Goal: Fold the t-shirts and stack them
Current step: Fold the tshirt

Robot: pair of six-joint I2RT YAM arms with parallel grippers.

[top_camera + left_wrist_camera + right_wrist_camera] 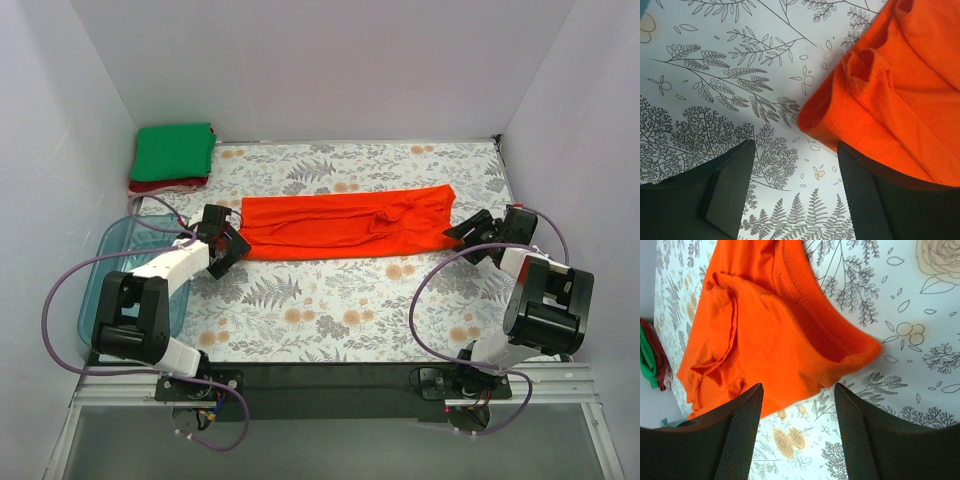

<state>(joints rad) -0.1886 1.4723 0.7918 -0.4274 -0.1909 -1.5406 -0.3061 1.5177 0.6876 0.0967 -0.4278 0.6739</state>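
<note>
1. Orange-red t-shirt [340, 228] is your biggest loose piece. It lies flat on the floral-patterned table [330, 310], gathered into a long band that runs left to right across the middle, with a bunched wrinkle right of its centre. Its left end reaches the left arm and its right end reaches the right arm.
2. Clear blue tub [110, 245] sits at the table's left edge, near you, partly hidden behind the left arm.
3. Green t-shirt [173, 152] is folded into a square in the far left corner, well apart from the orange-red one.
4. Dark red t-shirt [165, 185] lies folded directly under the green one, so you see only its near edge poking out.
5. Left gripper [232, 245] is low over the table at the band's left end. In its wrist view, the gripper [795, 150] has its jaws spread apart and grasping nothing. The shirt's rolled hem lies just ahead of the gap, and its cloth runs behind the right-hand finger [880, 200]. You cannot tell whether that finger touches it.
6. Right gripper [455, 232] is at the band's right end. Its wrist view [797, 387] shows the jaws released and wide, with the stitched edge of the shirt just beyond the fingertips and nothing between them.
</note>
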